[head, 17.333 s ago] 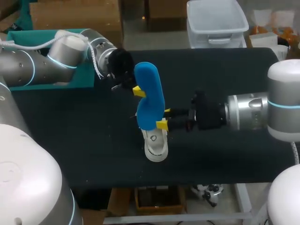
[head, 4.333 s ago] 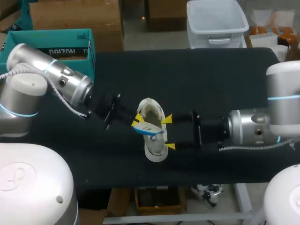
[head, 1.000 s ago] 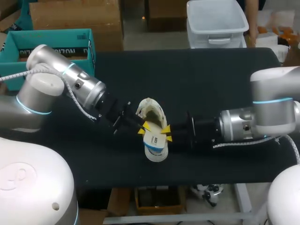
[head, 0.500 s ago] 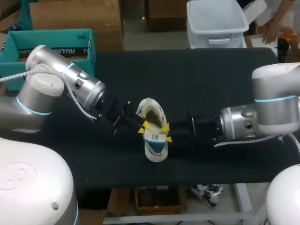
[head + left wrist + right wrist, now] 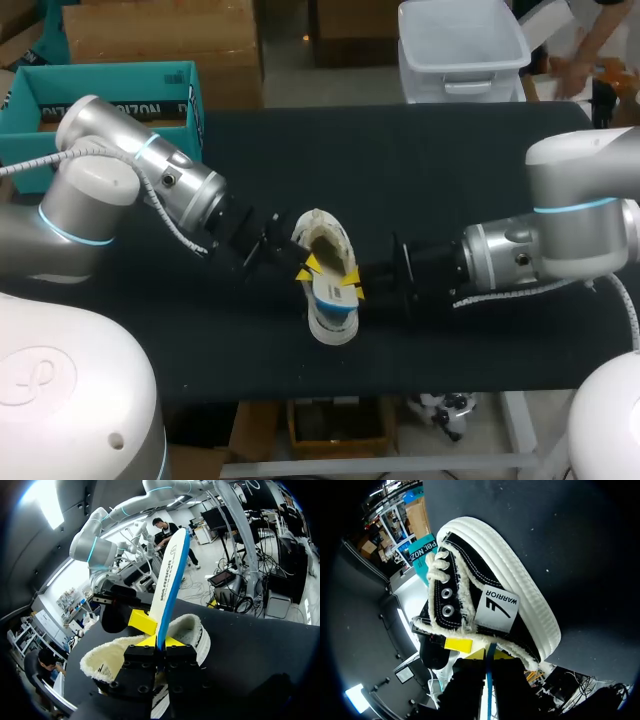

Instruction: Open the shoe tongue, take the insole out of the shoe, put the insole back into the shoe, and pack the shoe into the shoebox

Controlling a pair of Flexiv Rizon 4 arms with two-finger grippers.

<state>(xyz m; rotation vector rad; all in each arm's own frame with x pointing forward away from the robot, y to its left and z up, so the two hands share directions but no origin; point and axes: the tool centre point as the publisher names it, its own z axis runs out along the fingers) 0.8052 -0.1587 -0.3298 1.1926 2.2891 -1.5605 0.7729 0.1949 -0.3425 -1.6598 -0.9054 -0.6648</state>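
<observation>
Currently, the shoe (image 5: 330, 322) stands near the middle of the bench (image 5: 480, 160), closer to the front edge, with its fleece-lined mouth spread wide. I judge the tongue step done.

Insole (image 5: 172, 565): not seated. It stands edge-on out of the mouth, and most of its length shows above the collar in the left wrist view. I cannot tell how deep its lower end sits inside the shoe.

Left pincer (image 5: 308, 268): narrow, and pinching the insole between its tips at the shoe's left side.

Right pincer (image 5: 352, 286): narrow, with the insole's blue edge running between its fingers just above the shoe's side wall. I read that as a grip on the insole as well.

Box (image 5: 100, 71): teal, by the back-left corner of the bench, well apart from the shoe, and open at the top.

Assessment: the work is a little past halfway, at the re-insertion step. Outstanding items:
- Slide the insole down flat along the sole.
- Release it.
- Carry the shoe to the box.
</observation>
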